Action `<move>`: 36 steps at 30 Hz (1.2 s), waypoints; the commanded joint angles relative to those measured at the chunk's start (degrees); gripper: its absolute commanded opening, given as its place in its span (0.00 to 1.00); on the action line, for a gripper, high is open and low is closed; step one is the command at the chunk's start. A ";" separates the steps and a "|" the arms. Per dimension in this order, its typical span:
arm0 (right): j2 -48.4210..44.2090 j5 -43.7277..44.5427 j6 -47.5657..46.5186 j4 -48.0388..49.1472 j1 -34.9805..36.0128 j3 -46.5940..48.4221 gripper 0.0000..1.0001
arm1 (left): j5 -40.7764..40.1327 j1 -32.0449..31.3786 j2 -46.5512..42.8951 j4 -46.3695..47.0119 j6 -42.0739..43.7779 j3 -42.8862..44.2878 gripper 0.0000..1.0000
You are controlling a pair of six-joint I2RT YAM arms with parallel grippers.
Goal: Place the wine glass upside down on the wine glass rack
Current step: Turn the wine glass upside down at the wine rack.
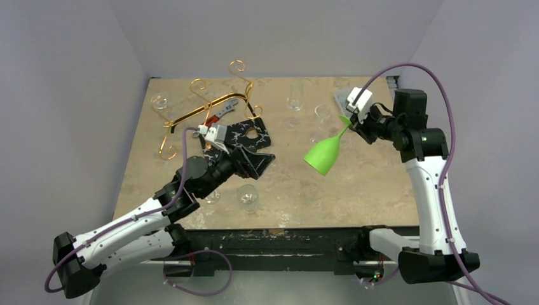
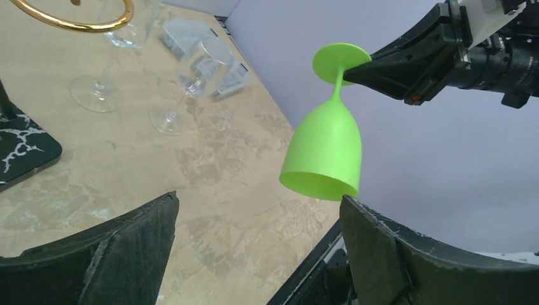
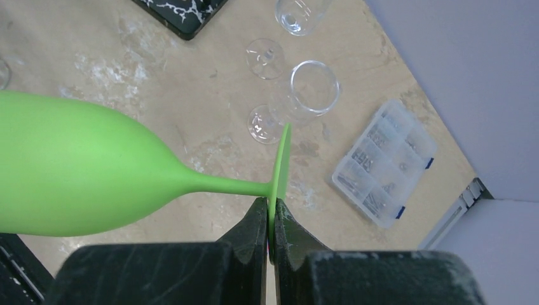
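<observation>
A green wine glass [image 1: 324,154] hangs tilted in the air over the right half of the table, bowl downward [image 2: 327,149]. My right gripper [image 1: 351,124] is shut on the rim of its round foot [image 3: 280,165], fingers pinching the disc edge-on [image 3: 271,213]. My left gripper [image 1: 262,166] is open with nothing between its fingers [image 2: 257,200], pointing toward the glass from the left and apart from it. The gold wire wine glass rack [image 1: 203,101] stands at the back left; one loop [image 2: 76,22] shows in the left wrist view.
The rack's black white-veined base [image 1: 248,130] lies partly under my left wrist. Clear glasses stand at the front [image 1: 248,197], back centre [image 1: 294,95] and back left [image 1: 160,101]. A clear plastic parts box [image 3: 384,162] sits at the back right.
</observation>
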 commanded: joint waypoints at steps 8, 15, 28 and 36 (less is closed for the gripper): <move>0.75 -0.52 -23.17 -11.79 -0.26 3.52 0.00 | 11.39 4.32 1.89 6.66 -6.29 -0.54 1.00; 0.93 -0.96 -35.96 -17.58 -0.17 3.80 0.00 | 14.26 5.11 5.52 12.62 -11.29 -1.24 1.00; -1.93 -6.32 -43.05 -10.39 -0.17 -0.94 0.00 | 21.43 5.38 25.14 30.24 -33.35 4.78 0.97; -2.94 -8.32 -44.28 -9.38 -0.24 -2.89 0.00 | 20.93 5.00 32.17 33.44 -43.23 9.22 0.96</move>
